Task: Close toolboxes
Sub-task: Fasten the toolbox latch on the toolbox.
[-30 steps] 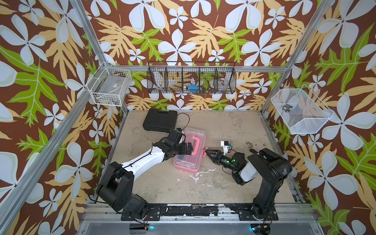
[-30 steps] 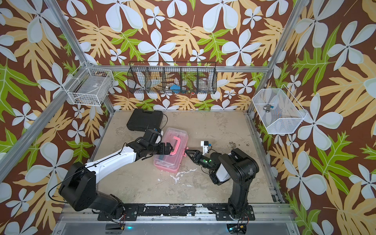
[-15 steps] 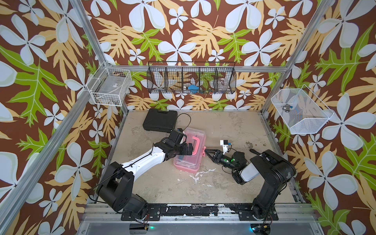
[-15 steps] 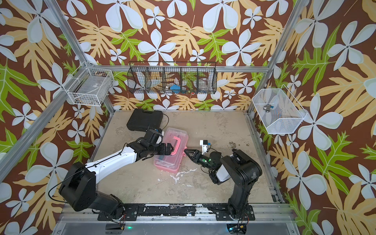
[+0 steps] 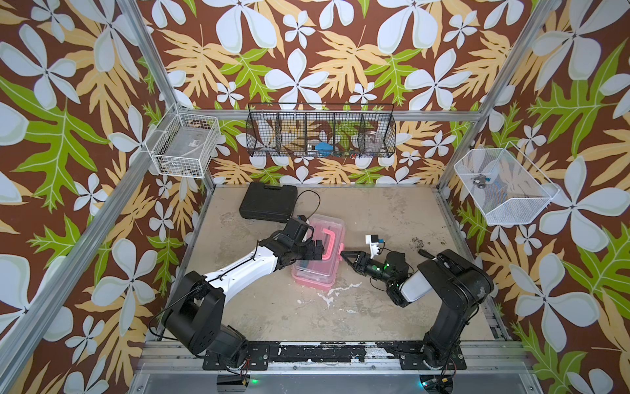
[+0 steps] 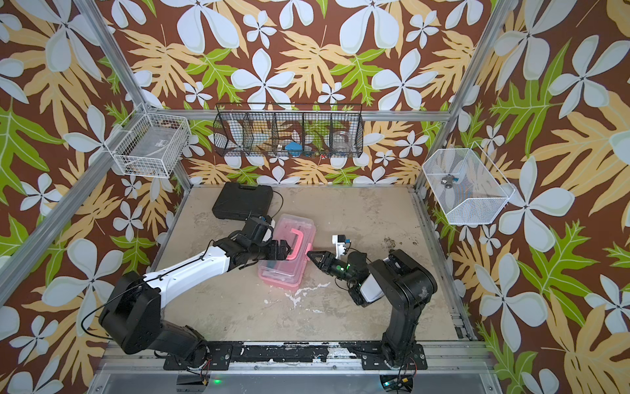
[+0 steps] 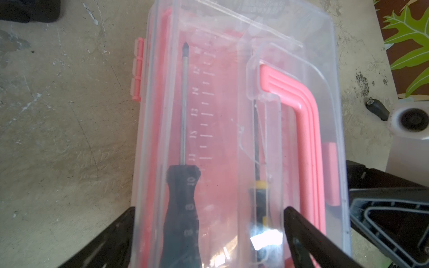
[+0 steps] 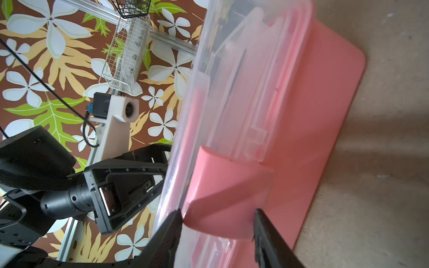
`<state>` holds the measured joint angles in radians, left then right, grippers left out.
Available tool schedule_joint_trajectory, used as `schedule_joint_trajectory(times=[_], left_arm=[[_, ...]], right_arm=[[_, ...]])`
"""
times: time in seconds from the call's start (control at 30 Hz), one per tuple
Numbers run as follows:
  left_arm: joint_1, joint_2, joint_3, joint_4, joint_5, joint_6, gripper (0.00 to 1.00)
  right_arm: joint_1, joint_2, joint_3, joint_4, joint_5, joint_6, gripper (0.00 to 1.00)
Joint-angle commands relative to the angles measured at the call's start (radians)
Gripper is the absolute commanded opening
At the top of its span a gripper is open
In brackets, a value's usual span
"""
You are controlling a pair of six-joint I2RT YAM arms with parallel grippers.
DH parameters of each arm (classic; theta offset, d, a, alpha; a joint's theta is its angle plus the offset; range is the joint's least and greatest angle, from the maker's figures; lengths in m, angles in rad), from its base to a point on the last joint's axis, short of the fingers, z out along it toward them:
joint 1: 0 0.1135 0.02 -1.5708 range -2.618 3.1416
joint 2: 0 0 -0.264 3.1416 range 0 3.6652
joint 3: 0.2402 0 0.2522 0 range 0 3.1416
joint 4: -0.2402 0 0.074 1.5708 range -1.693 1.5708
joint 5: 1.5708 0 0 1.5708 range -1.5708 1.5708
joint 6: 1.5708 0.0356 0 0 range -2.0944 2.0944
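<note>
- Right now my left gripper (image 7: 209, 236) stands spread wide above the clear lid of the small pink plastic toolbox (image 5: 318, 254), one finger (image 7: 104, 241) past the lid's outer edge, the other over the lid beside the pink U-shaped handle (image 7: 301, 130).
- My right gripper (image 8: 216, 232) has its two black fingers either side of the pink clasp (image 8: 227, 192) on the box's long side; the tips look to touch it, though I cannot tell whether they press.
- Inside the box, through the lid, lie a black-handled screwdriver (image 7: 184, 162) and a thinner tool with a yellow band (image 7: 260, 185).
- That toolbox sits mid-table on the worn beige tabletop (image 5: 375, 211); lid down on its base.
- Behind it, near the back-left corner, a black hard-plastic case (image 6: 242, 200) lies closed.
- Beyond, a black wire basket (image 5: 320, 131) holds a blue item and a clear jar.
</note>
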<state>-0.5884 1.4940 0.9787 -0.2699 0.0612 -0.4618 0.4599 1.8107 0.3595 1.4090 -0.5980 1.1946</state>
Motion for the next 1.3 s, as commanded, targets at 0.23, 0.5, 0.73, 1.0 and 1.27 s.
schedule_joint_trajectory(times=[0.23,0.5,0.73,1.0,1.27], left_arm=[[-0.008,-0.002,-0.005,-0.007,0.019,0.005,0.97],[-0.008,-0.005,-0.007,-0.008,0.019,0.008,0.97],[-0.008,-0.005,-0.004,-0.01,0.017,0.012,0.97],[-0.01,-0.007,-0.002,-0.013,0.017,0.014,0.97],[-0.013,-0.008,-0.001,-0.013,0.017,0.014,0.97]], right_arm=[[0.002,-0.05,0.01,-0.087,0.029,-0.044,0.56],[-0.001,-0.096,0.033,-0.234,0.043,-0.099,0.54],[0.001,-0.165,0.052,-0.402,0.084,-0.17,0.54],[-0.001,-0.156,0.065,-0.41,0.078,-0.163,0.55],[0.0,-0.144,0.067,-0.403,0.081,-0.163,0.5]])
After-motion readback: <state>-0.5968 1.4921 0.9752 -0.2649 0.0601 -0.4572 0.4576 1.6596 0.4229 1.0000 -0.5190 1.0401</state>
